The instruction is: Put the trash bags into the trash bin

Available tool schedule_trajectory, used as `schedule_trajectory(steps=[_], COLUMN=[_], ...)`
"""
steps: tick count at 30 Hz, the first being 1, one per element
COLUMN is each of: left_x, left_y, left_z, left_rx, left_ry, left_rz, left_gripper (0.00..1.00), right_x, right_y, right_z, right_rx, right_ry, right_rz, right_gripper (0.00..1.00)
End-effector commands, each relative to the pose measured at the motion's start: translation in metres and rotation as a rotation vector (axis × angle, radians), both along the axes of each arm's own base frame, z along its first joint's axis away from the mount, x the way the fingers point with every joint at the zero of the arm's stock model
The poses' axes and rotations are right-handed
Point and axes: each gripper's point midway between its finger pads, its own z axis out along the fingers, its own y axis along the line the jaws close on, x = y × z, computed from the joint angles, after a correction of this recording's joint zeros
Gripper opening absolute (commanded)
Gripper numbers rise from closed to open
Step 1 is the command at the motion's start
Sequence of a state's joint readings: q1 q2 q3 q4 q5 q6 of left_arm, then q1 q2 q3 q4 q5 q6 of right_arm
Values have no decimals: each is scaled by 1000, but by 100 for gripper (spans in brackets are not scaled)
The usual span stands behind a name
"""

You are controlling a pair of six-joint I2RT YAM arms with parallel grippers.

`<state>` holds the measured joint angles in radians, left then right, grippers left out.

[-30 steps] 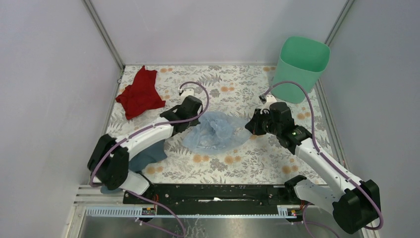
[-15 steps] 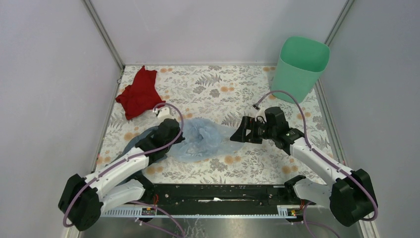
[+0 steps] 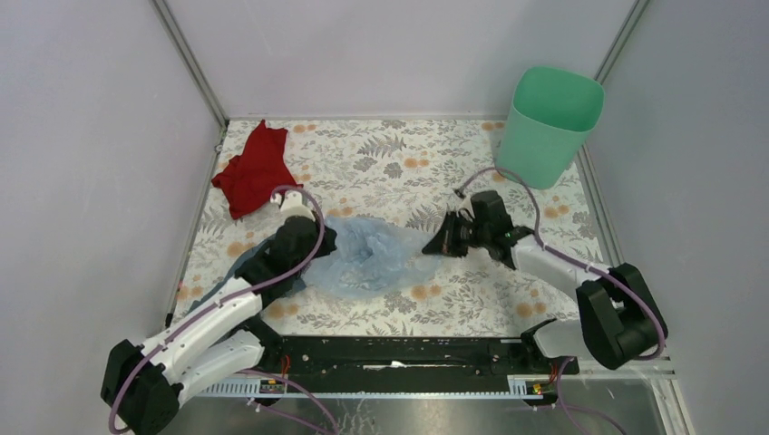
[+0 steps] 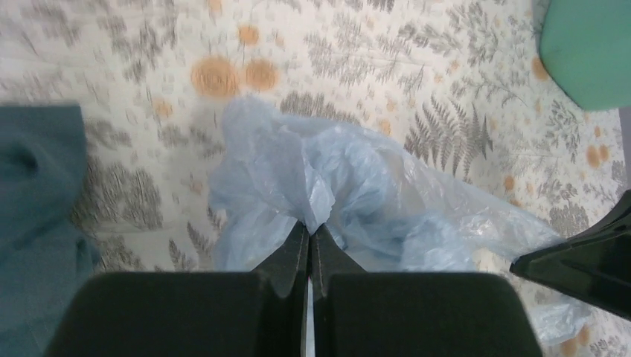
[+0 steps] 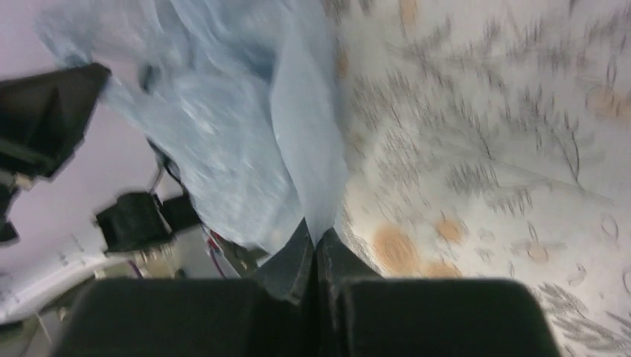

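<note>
**Away from the trash bin (image 3: 549, 127): one trash bag (image 3: 367, 258), pinched at both ends**

On the flowery table (image 3: 399, 154) I count one bag, one bin and two cloths. The bag lies crumpled, well apart from the bin. My left claw (image 4: 309, 232) is pressed together on the bag's end far from the bin. My right claw (image 5: 316, 239) pinches the end nearer the bin and sits between bag and bin. A red cloth (image 3: 257, 172) lies far left of the bin. A grey-blue cloth (image 4: 37, 193) lies farthest from it.

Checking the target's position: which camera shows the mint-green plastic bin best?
Top external: the whole mint-green plastic bin shows, upright at far right. The left wrist view catches only one corner of it; the right wrist view shows none.
</note>
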<state>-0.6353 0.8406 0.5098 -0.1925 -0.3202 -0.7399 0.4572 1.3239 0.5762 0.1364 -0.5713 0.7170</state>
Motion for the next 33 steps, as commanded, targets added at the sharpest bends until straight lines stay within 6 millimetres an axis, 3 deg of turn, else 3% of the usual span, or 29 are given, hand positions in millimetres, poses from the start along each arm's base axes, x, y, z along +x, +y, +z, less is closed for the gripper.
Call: schedule_trajectory(steps=[1,2,3,4,5,7,9,10,12,14,16,17,18,19,20,22,23,25,26,27,28,30,31,33], left_x=[64,84,93,96,88,58,30,27,41,60,60,55,49,44,43,48,56,73,80,82,78,55,38,-6], left_y=[-11,-4,-1,-1,-4,-7,-4,0,9,22,28,28,28,27,25,20,16,5,1,-2,-5,-6,-4,10], left_z=[132,175,257,298,344,404,419,399,322,213,116,85,64,51,53,80,106,173,219,253,305,395,430,477], left_rx=[-33,-6,-14,13,-2,-66,-134,-142,-91,1,58,61,56,48,28,-6,-21,-15,-10,10,-10,-81,-123,-205], left_ry=[-270,-319,-434,-478,-557,-720,-836,-814,-677,-437,-223,-152,-108,-84,-94,-146,-189,-273,-327,-345,-419,-603,-698,-880], left_rz=[-14,8,23,13,-22,-103,-145,-131,-58,48,87,88,79,71,65,55,44,0,-22,-48,-72,-131,-153,-175], left_gripper=[0,0,0,0,0,0,0,0,0,0,0,0,0,0,0,0,0,0,0,0,0,0,0,0], right_x=[84,105,130,132,132,110,86,77,78,91,91,88,83,80,80,89,103,122,131,134,136,125,113,86], right_y=[7,0,-8,-16,-19,-21,-21,-23,-26,-31,-28,-25,-24,-24,-26,-29,-27,-22,-19,-18,-19,-24,-28,-39], right_z=[96,127,194,212,273,336,366,362,316,229,144,108,86,76,73,88,117,169,206,239,278,359,395,446], right_rx=[-121,-209,-259,-315,-278,-178,-51,-17,-30,-124,-206,-233,-240,-245,-255,-276,-272,-285,-277,-277,-261,-193,-149,-66], right_ry=[-240,-324,-457,-483,-604,-764,-913,-944,-922,-763,-592,-511,-458,-433,-426,-462,-516,-594,-642,-678,-733,-868,-944,-1083], right_rz=[-61,-62,-121,-134,-167,-174,-165,-166,-189,-219,-179,-142,-122,-115,-124,-150,-165,-159,-161,-161,-174,-206,-220,-250], right_gripper=[0,0,0,0,0,0,2,4,4,0,0,0,0,0,0,0,0,0,0,0,0,0,0,0])
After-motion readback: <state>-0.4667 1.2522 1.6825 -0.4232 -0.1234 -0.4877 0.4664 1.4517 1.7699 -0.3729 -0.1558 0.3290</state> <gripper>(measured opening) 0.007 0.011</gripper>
